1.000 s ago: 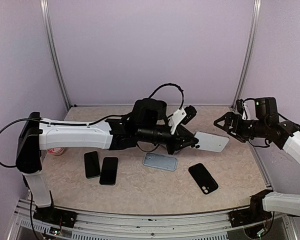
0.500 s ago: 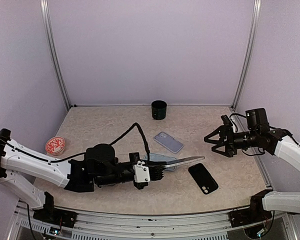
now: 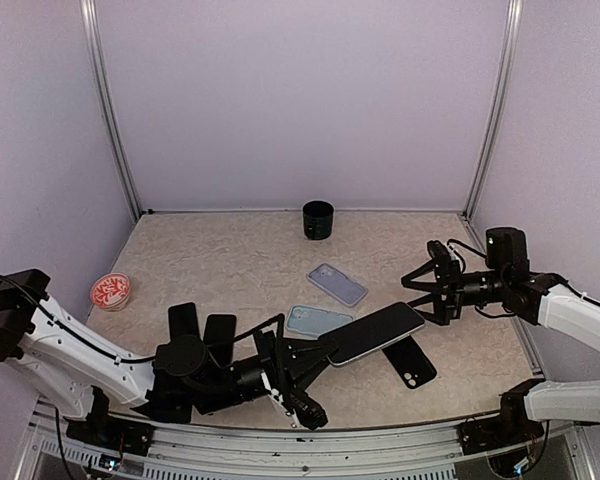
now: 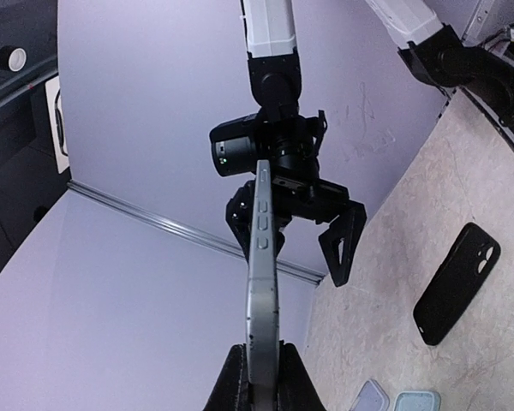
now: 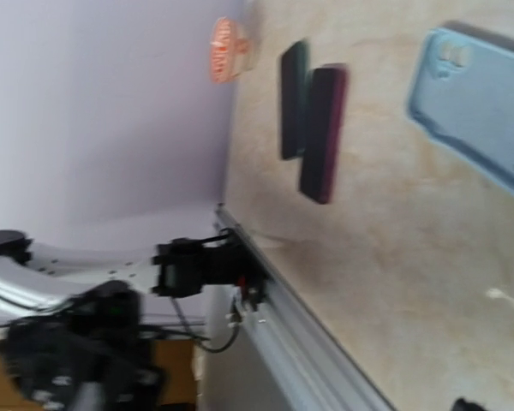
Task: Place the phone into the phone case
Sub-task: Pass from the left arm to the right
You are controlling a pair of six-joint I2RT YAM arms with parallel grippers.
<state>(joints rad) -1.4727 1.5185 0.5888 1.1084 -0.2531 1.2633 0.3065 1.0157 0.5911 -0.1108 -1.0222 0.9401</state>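
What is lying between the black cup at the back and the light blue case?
A lavender phone case lies flat between the black cup and the light blue case, as the top view shows.

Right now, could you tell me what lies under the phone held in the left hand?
From above, the blue case and black case each show partly beneath the phone. It hides their overlapped ends.

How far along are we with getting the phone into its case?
Done: the left pincer has the phone gripped and raised. In hand: it's held out toward the open right pincer. Left: the phone isn't in any case; the blue case lies empty.
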